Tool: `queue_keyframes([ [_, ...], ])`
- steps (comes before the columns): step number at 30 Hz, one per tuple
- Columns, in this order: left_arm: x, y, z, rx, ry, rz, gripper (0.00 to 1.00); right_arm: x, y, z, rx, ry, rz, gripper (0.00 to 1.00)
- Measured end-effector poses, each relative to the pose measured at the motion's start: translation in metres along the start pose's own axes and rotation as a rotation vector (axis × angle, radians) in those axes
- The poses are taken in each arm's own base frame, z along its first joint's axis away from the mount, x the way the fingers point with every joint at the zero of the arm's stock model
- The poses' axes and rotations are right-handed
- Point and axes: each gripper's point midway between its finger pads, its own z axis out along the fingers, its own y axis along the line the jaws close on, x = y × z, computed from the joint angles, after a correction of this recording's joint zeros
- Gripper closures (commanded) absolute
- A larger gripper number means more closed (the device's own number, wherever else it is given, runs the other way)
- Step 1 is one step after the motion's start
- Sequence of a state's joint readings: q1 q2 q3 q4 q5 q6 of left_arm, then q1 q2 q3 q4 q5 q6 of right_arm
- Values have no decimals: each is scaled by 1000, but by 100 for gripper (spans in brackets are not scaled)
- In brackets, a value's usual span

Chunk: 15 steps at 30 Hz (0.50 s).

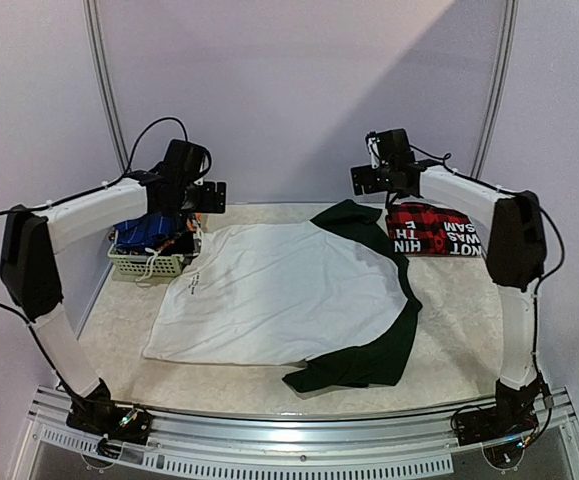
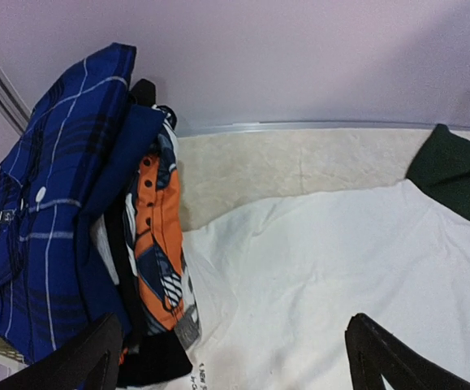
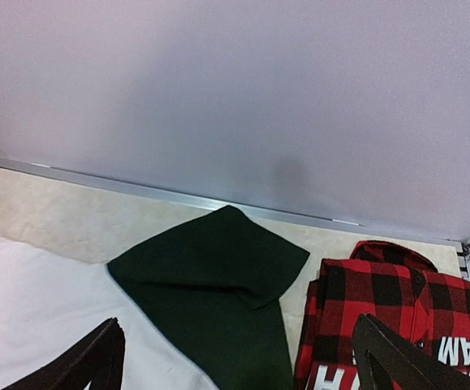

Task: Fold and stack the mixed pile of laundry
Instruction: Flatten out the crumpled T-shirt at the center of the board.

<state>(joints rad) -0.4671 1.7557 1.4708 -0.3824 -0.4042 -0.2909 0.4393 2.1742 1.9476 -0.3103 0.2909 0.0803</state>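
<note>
A white T-shirt (image 1: 269, 295) with dark green sleeves (image 1: 364, 355) lies spread flat across the middle of the table. At the back right rests a folded red-and-black plaid shirt (image 1: 432, 230) with white lettering. A blue checked cloth (image 1: 147, 230) is heaped in the basket at the left. My left gripper (image 1: 205, 196) hangs open above the T-shirt's far left corner (image 2: 316, 268), beside the blue checked cloth (image 2: 48, 211). My right gripper (image 1: 373, 180) hangs open above the far green sleeve (image 3: 218, 276), with the plaid shirt (image 3: 381, 301) just to its right. Neither holds anything.
A small white lattice basket (image 1: 151, 265) stands at the table's left edge, with an orange patterned garment (image 2: 157, 244) in it next to the blue cloth. The back wall (image 3: 235, 97) rises close behind both grippers. A metal rail (image 1: 299, 440) runs along the near edge.
</note>
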Motion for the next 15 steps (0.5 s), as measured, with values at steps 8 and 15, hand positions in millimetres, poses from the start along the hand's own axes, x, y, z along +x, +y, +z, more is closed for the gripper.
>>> queue_keyframes([
  [8, 70, -23, -41, 113, 91, 48, 14, 33, 19, -110, -125, 29, 78, 5],
  [15, 165, -37, -60, 155, 259, 137, 15, 169, 5, -129, -67, 334, 104, 2],
])
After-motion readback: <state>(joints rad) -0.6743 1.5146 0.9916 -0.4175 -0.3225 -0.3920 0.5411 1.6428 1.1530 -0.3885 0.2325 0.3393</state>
